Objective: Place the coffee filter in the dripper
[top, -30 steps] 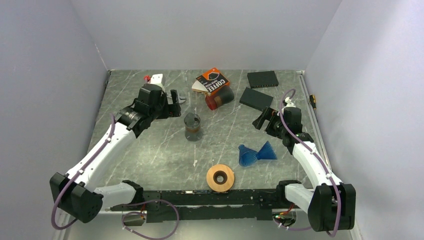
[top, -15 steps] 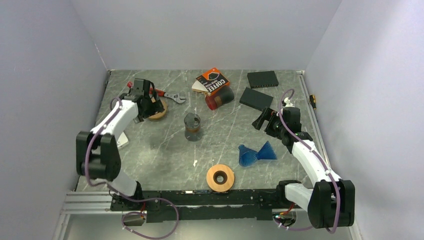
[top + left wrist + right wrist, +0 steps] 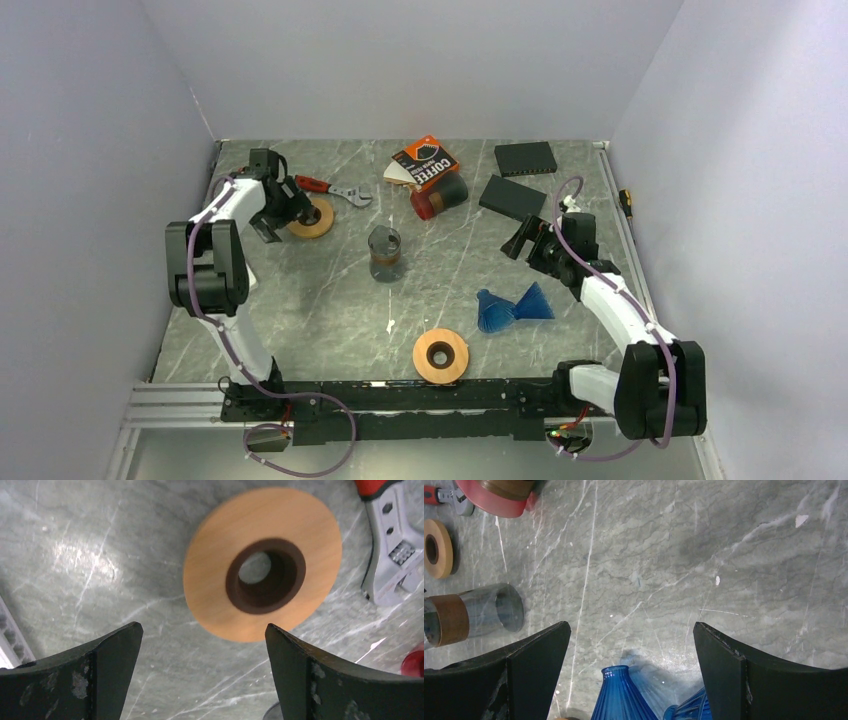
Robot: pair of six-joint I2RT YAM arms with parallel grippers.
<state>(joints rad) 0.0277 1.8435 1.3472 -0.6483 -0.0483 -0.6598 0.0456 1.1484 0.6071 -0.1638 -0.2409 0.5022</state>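
Observation:
Two blue ribbed glass drippers (image 3: 495, 311) (image 3: 535, 301) lie on their sides at the right of the table. In the right wrist view the nearer dripper (image 3: 622, 695) lies just below my open right gripper (image 3: 631, 626), which holds nothing. Seen from above, the right gripper (image 3: 522, 242) hovers behind the drippers. White coffee filters (image 3: 396, 172) stick out of an orange and black COFFEE pack (image 3: 425, 158) at the back. My left gripper (image 3: 293, 208) is open at the far left, just short of a wooden ring (image 3: 262, 562), and the left gripper (image 3: 202, 629) is empty.
A glass carafe with a brown band (image 3: 385, 253) stands mid-table. A second wooden ring (image 3: 440, 356) lies near the front edge. A red-handled wrench (image 3: 335, 188), a red jar (image 3: 438, 196) and two black boxes (image 3: 525, 157) (image 3: 512, 197) lie at the back.
My left arm has folded back and swung its gripper left, from beside the wrench to over the wooden ring at the far left. The right arm has barely shifted.

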